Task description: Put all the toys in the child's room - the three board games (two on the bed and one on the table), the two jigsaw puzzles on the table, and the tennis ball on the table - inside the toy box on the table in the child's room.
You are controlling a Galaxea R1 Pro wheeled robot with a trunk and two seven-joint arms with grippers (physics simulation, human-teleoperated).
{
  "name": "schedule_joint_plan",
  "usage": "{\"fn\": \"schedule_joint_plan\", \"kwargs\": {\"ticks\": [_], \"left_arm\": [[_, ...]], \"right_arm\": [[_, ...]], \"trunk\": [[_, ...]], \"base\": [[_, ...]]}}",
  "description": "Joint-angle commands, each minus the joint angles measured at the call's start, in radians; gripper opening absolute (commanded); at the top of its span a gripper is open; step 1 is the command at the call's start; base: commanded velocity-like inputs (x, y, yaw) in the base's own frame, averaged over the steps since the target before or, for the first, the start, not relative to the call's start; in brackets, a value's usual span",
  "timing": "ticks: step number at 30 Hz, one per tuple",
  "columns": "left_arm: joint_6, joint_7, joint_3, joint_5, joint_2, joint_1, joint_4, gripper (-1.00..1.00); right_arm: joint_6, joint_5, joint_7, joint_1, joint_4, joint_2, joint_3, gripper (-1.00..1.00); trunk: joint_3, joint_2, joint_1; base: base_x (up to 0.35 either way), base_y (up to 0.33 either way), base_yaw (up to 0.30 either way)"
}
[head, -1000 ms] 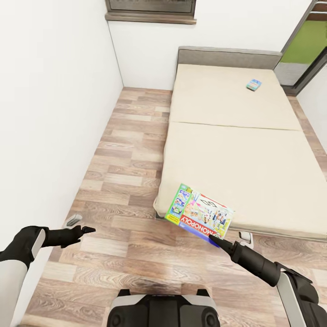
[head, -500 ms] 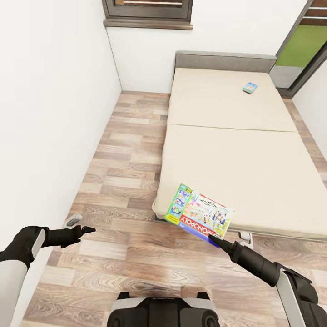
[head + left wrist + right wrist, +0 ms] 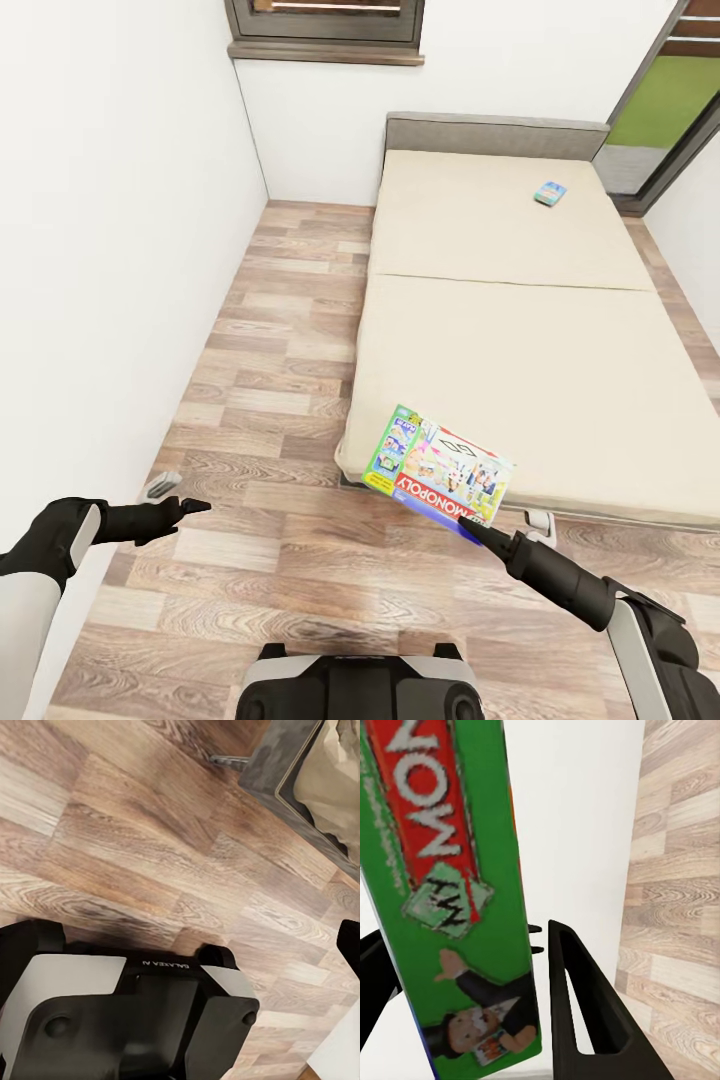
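My right gripper (image 3: 472,527) is shut on a Monopoly board game (image 3: 440,473), a flat colourful box held tilted in the air over the near corner of the bed (image 3: 520,340). In the right wrist view the box's green edge (image 3: 457,885) stands between the fingers (image 3: 585,1020). A second board game (image 3: 549,193), small and blue, lies on the far mattress near the grey headboard. My left gripper (image 3: 190,507) hangs open over the floor beside the left wall, holding nothing. The table, toy box, puzzles and tennis ball are out of view.
Wood-plank floor (image 3: 270,330) runs between the white left wall (image 3: 110,250) and the bed. A window (image 3: 325,20) sits above the headboard, and a grey-framed glass door (image 3: 660,110) is at the far right. My base (image 3: 127,1012) is just below the arms.
The camera shifted a little early on, so the bed and window sit slightly differently in the picture. Both arms and the held Monopoly box keep the same pose.
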Motion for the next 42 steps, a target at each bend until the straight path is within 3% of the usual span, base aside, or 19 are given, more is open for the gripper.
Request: {"fn": "schedule_joint_plan", "kwargs": {"ticks": [1,18,42], "left_arm": [[0.007,-0.005,0.005,-0.004,-0.001,-0.001,0.0,1.0],[0.007,-0.005,0.005,-0.004,-0.001,-0.001,0.0,1.0],[0.007,-0.005,-0.012,-0.004,-0.001,-0.001,0.0,1.0]], "right_arm": [[0.006,-0.005,0.001,0.0,0.0,0.0,0.0,-1.0],[0.006,-0.006,0.0,0.0,-0.005,0.001,-0.001,-1.0],[0.005,-0.006,0.003,0.001,-0.006,0.001,-0.001,-1.0]], "trunk": [[-0.001,-0.002,0.001],[0.001,-0.002,0.001],[0.038,-0.002,0.001]], "base": [[0.0,0.0,0.0],[0.0,0.0,0.0],[0.0,0.0,0.0]]}}
